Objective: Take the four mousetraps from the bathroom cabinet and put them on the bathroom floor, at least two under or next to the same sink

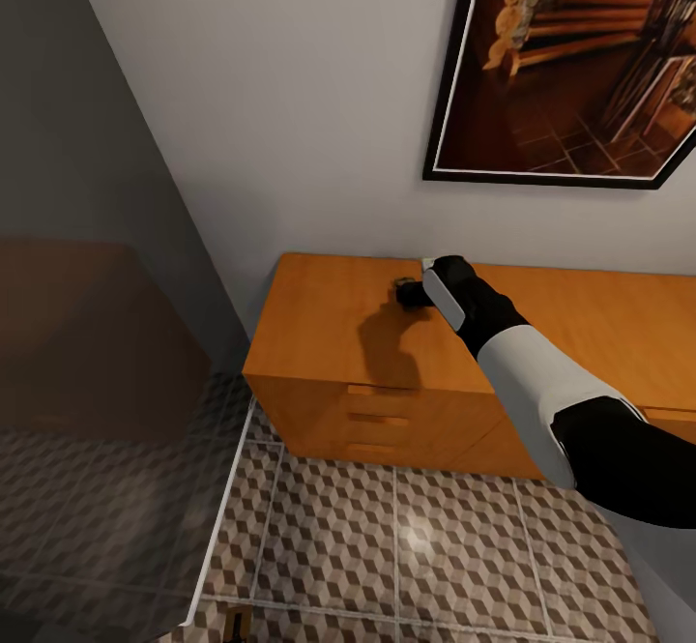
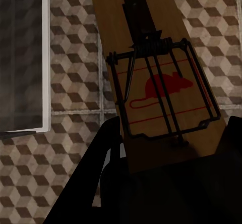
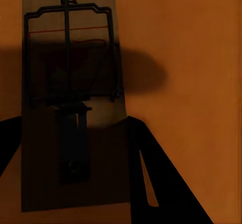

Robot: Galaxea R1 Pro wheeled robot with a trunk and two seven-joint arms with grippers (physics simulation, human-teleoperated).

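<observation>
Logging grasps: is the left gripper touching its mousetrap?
Touching. In the left wrist view, the mousetrap stands up from between the left gripper's dark fingers, above the tiled floor.

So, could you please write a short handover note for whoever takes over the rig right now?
Left gripper: shut on a mousetrap, held above the bathroom floor.
Right gripper: over the cabinet top, jaws astride a second mousetrap lying flat; whether it is gripped cannot be told.
Done: one trap lifted.
Left: set this trap on the floor, take the second, and place every trap, two by the sink.
</observation>
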